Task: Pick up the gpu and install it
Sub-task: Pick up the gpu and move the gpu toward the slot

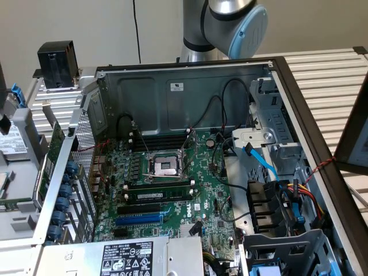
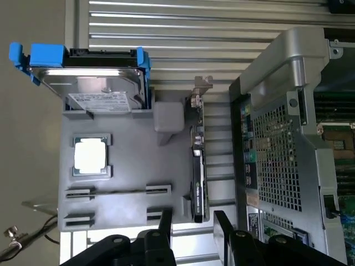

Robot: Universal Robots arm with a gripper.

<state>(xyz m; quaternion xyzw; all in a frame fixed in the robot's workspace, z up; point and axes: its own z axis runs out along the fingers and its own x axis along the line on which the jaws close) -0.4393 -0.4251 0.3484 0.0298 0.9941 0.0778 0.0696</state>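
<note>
Step in hand, by the look of it: closing in on the gpu [image 2: 198, 172] for the pick. Stands edge-on in a holder at the side of the grey tray [image 2: 127, 166], just beside the case [image 2: 277, 138] wall, metal bracket [image 2: 202, 88] at the far end. Nothing in the claw [image 2: 194, 224]: open wide, fingers [image 2: 165, 221] set either side of the card's near end, not touching it.

To do it well:
- Centre on the thin edge, for a flat, even hold on both faces.
- Come in straight, no tilt; probably little room on the case side.
- Grip on the shroud, clear of the bracket.
- Close gently; thin and stiff, so likely to twist out if caught off-centre.
- Leave alone the drive [image 2: 94, 83] and the chip [image 2: 91, 155] on the same tray.

Inside the case, a bare blue slot [image 1: 141, 218] on the motherboard [image 1: 190, 172].
</note>
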